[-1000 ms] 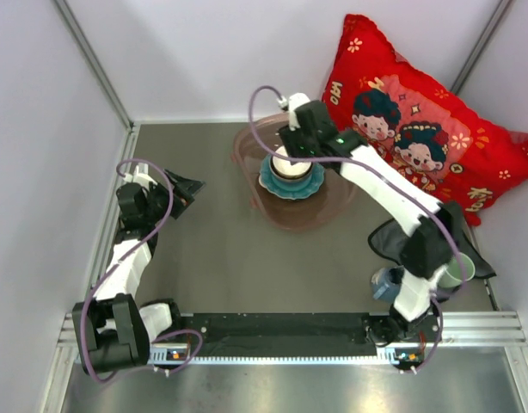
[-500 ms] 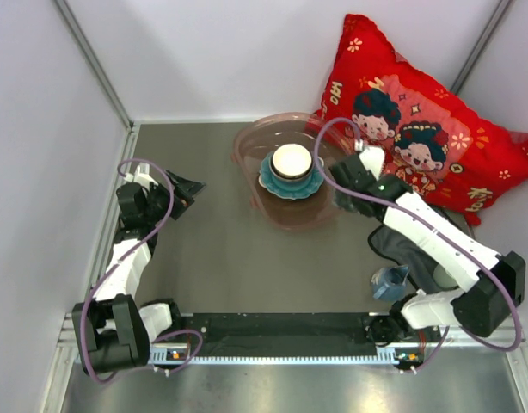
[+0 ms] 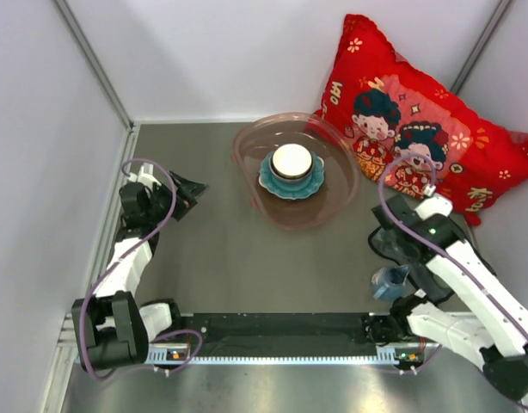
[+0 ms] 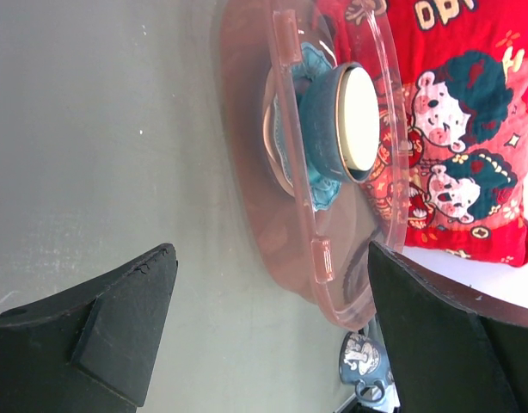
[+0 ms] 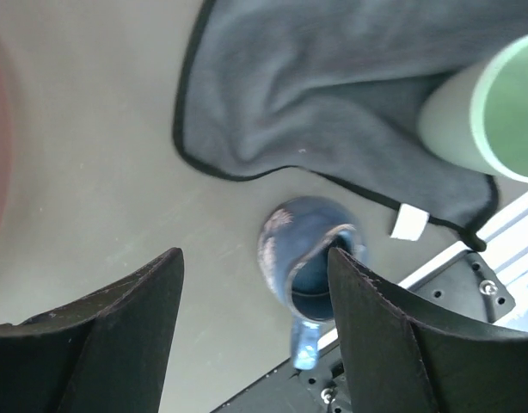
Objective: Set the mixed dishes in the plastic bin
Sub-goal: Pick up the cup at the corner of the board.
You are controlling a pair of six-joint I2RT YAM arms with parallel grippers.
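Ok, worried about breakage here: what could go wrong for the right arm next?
The small blue mug sits close to the dark grey cloth; the open right gripper might snag the cloth's edge. The pale green cup rests on that cloth, so tugging could tip it.

Left arm (image 3: pixel 125 258) and right arm (image 3: pixel 472 277), both folded up
left gripper (image 4: pixel 271 249) raised, jaws spread wide; right gripper (image 5: pixel 254 258) pointing down, jaws apart, gripping nothing

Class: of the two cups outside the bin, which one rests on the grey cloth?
The pale green cup rests on the dark grey cloth. The small blue handled mug sits beside it on the bare table.
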